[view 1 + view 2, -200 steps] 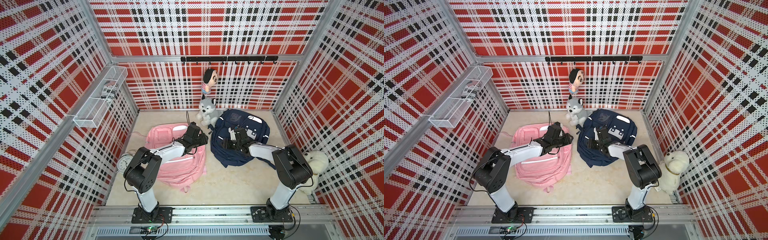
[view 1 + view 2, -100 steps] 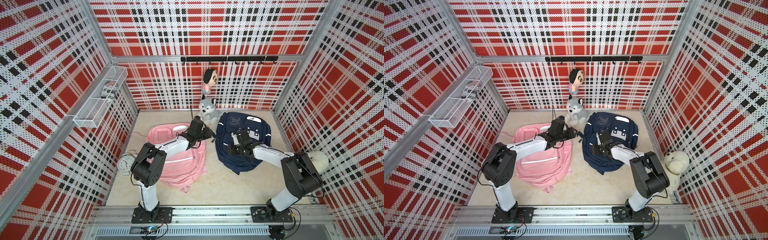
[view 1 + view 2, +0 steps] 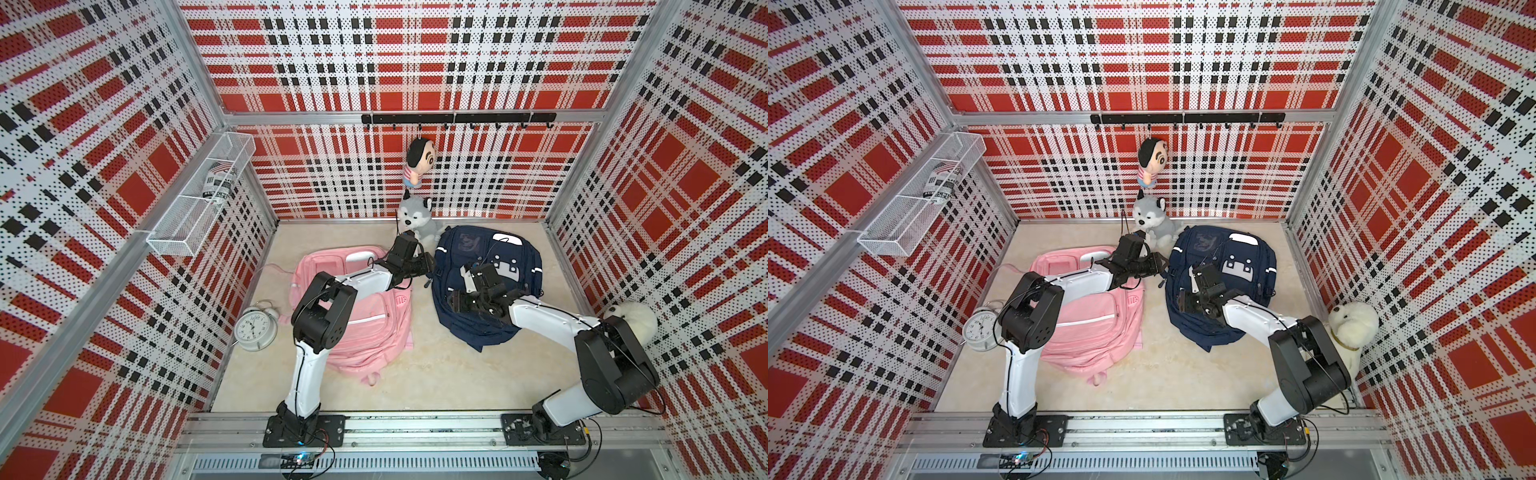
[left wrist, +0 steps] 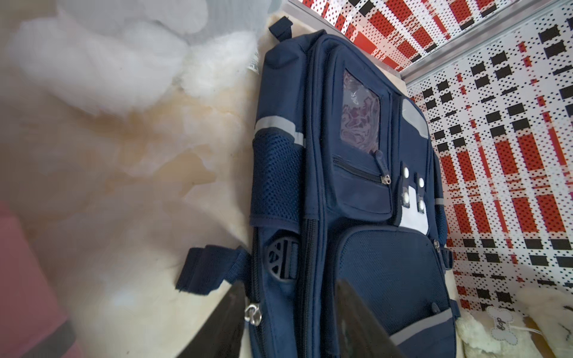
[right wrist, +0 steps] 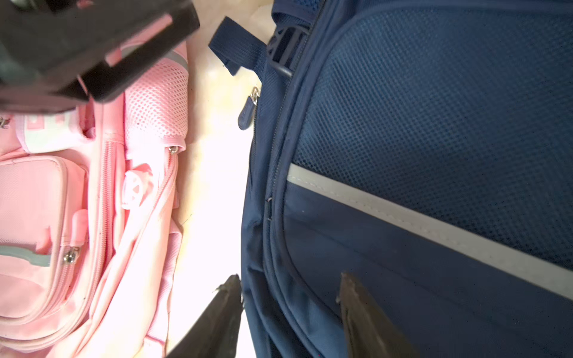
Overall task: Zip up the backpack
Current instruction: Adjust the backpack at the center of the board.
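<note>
We judge the navy backpack, near the surface's back right corner, soft and floppy. The left pincer and right pincer straddle its side half-wide; whether they grip, we cannot tell. Pinch the zipper pull.

On the beige marbled desk are laid a pink backpack, a navy backpack, an alarm clock, a husky plush and a white plush dog.

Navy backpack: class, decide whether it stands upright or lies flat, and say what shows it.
Lying flat. The navy backpack shows its front pockets facing up in both top views, and its whole length rests on the floor.
</note>
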You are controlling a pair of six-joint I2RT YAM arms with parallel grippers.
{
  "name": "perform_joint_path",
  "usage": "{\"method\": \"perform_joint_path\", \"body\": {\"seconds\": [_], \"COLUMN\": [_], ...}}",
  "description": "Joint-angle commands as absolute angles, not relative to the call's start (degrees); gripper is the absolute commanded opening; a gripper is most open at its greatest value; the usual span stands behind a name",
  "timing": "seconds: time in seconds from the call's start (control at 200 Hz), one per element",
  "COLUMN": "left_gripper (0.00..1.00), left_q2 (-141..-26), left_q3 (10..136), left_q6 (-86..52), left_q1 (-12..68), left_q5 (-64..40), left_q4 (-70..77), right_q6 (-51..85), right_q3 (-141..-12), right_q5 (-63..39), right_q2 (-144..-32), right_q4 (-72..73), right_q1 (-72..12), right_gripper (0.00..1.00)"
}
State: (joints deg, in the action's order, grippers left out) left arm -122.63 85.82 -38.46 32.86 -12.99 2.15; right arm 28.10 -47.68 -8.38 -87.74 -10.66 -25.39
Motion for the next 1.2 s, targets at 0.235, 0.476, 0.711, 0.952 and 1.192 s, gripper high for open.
{"method": "perform_joint_path", "body": {"seconds": [0.235,0.476,0.711,0.952,1.192], "left_gripper": [0.51,0.52,0.51,0.16,0.03], "left_q2": [-130.28,-135.32,-138.92,-139.17,-129.88], "left_q3": [94.51,99.30,101.27,100.62,90.50], "left_q6": [-36.34,-37.42,-38.76,-40.58,-40.28], "left_q1": [32.61,32.17,31.93,31.99,33.38], "left_q5": [-15.28,-15.89,-15.82,-18.46,-18.11], "left_q4": [3.24,2.90,3.07,6.97,12.48], "right_q6": [30.83,31.29,31.29,33.50,33.48], "right_q3": [-41.25,-40.69,-40.42,-38.93,-39.08], "right_q5": [-10.25,-10.19,-10.37,-9.03,-6.45], "right_q2": [-82.95,-81.91,-82.33,-83.13,-87.73], "right_q4": [-6.25,-5.99,-5.89,-6.06,-3.51], "right_q1": [-25.64,-25.64,-25.67,-25.71,-25.40], "right_gripper": [0.56,0.56,0.56,0.57,0.59]}}
